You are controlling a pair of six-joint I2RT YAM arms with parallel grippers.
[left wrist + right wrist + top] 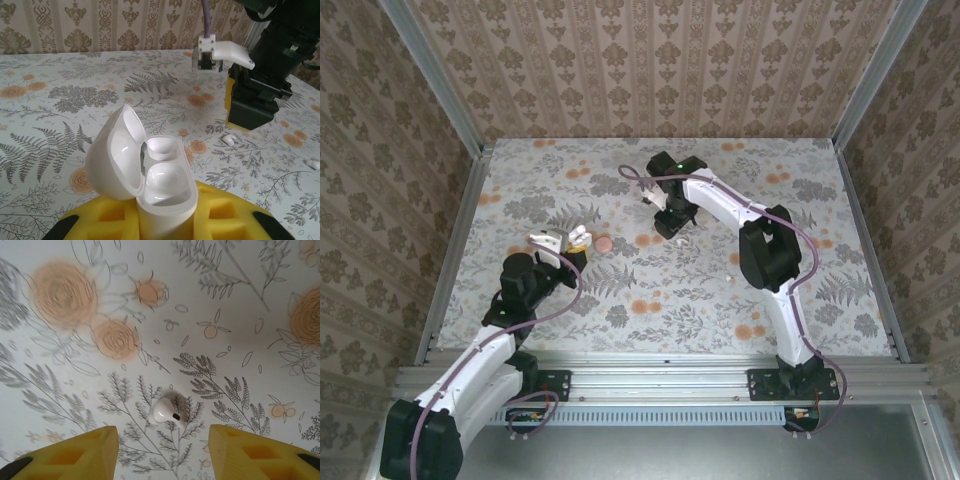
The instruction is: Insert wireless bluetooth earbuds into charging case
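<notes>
Charging case (162, 175), lid open, clamped upright in my left hand (165, 217). My right hand (163, 447) hovers low over floral desk (235, 295), fingers (75, 455) apart, earbud (166, 411) lying just ahead of gap. Second earbud (313, 163) lies apart on desk.

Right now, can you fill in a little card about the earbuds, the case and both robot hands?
charging case: lid open, both wells empty
left gripper: shut on the charging case
right gripper: open, over one earbud, not gripping it
earbud: lying on the table
other earbud: also on the table, away from both grippers
</notes>
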